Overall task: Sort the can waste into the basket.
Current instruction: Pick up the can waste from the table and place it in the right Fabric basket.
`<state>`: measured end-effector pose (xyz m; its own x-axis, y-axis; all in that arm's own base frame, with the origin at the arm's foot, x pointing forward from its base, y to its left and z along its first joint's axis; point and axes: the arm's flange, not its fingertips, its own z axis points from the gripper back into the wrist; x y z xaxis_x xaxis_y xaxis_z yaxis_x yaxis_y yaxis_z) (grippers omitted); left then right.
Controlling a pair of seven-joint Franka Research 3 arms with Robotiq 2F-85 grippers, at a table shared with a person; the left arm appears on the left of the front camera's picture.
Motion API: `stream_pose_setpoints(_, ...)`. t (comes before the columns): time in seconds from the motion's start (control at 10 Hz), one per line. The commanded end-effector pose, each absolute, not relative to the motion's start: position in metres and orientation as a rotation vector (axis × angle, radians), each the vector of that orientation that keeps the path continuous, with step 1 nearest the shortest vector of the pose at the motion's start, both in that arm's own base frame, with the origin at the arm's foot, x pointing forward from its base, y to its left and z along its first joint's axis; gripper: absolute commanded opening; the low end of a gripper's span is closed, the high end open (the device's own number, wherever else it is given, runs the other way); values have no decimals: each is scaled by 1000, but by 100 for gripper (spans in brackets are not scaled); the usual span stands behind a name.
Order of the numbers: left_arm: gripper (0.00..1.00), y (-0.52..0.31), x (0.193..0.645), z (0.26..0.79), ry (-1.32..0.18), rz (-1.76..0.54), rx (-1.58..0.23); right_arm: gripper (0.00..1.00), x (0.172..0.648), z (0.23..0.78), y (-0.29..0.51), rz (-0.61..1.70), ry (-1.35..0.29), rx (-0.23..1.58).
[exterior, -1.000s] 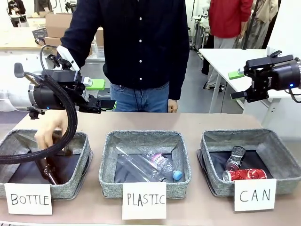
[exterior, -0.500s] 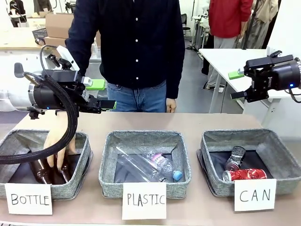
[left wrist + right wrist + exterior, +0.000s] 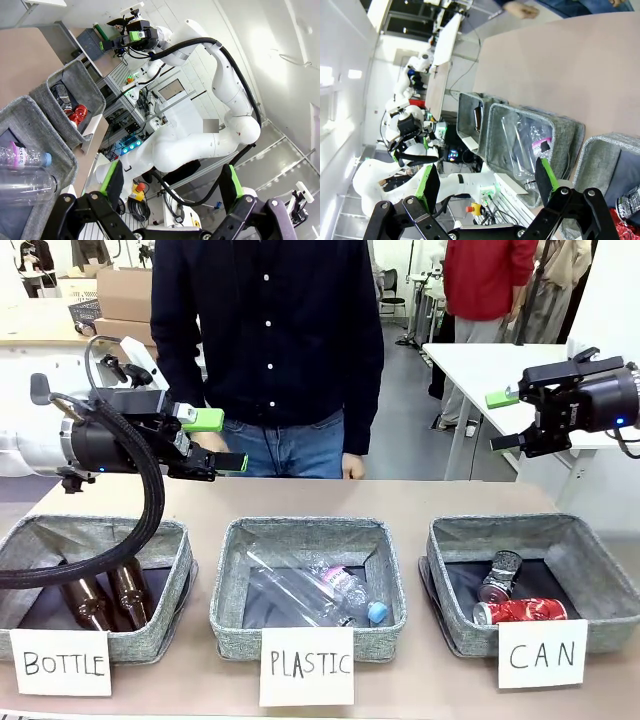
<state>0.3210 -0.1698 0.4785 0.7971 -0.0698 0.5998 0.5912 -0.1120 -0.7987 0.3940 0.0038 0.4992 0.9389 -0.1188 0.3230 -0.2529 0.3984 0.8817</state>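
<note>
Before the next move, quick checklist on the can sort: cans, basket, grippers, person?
1. Red can in the CAN basket: ok, lying on its side.
2. Dark can in the same basket: ok, just behind the red one.
3. Left gripper empty: ok, fingers apart, raised above the table near the BOTTLE basket.
4. Right gripper empty: ok, open, held high off the table's right side.
5. Person's hand out of the baskets: ok, at the far edge.
6. Stray cans in the PLASTIC basket: ok, clear bottles only.
</note>
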Motion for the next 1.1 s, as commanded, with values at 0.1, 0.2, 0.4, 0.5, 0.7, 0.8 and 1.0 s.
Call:
stream_pose_setpoints(0.1, 100, -167, 320, 482, -409, -595, -1589, 100, 394, 499, 3, 107, -369, 1147)
stream_pose_setpoints(0.2, 100, -167, 320, 482, -409, -595, -1589, 100, 394, 499, 3, 107, -369, 1147)
stream_pose_setpoints(0.4, 100, -167, 320, 482, -409, -595, -1589, 100, 394, 499, 3, 107, -369, 1147)
stream_pose_setpoints(0.5, 100, -167, 320, 482, -409, -595, -1589, 100, 394, 499, 3, 107, -369, 1147)
stream_pose_setpoints(0.7, 100, -167, 320, 482, -409, -595, -1589, 100, 394, 499, 3, 107, -369, 1147)
stream_pose_setpoints(0.8, 100, -167, 320, 482, -409, -595, -1589, 100, 394, 499, 3, 107, -369, 1147)
stream_pose_setpoints(1.0, 100, -167, 320, 482, -409, -595, -1589, 100, 394, 499, 3, 107, -369, 1147)
